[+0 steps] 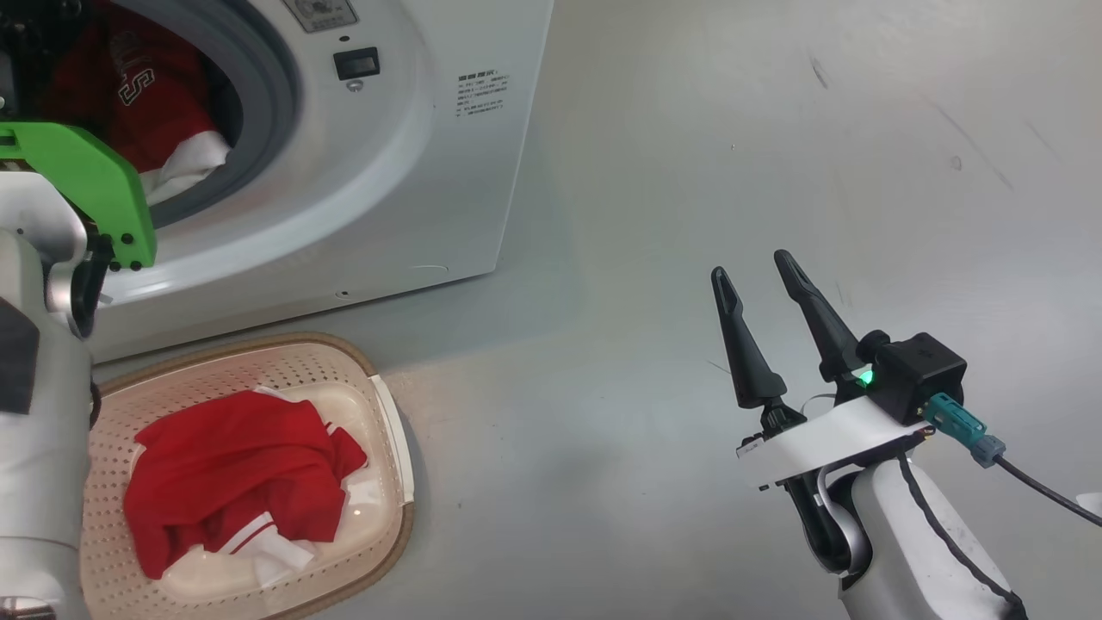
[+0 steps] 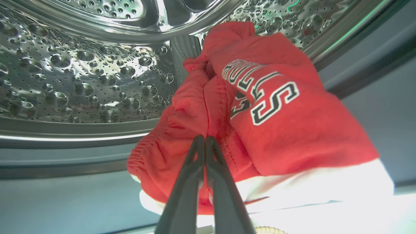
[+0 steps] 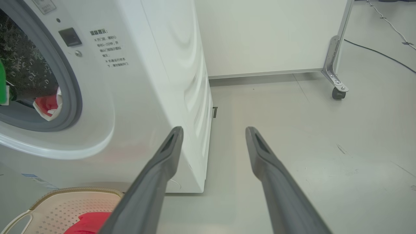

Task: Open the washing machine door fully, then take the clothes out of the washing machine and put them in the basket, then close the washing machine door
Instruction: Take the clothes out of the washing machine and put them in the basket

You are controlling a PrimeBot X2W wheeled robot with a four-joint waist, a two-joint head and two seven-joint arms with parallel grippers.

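The left claw is inside the drum of the washing machine, its fingers pressed together and pinching a fold of the red jersey. The jersey lies bunched at the drum mouth, and its white trim hangs over the grey gasket. The basket sits on the floor just in front of the machine and below the opening, with another red garment in it. The right claw hovers spread and empty over bare floor, well apart from both the machine and the basket.
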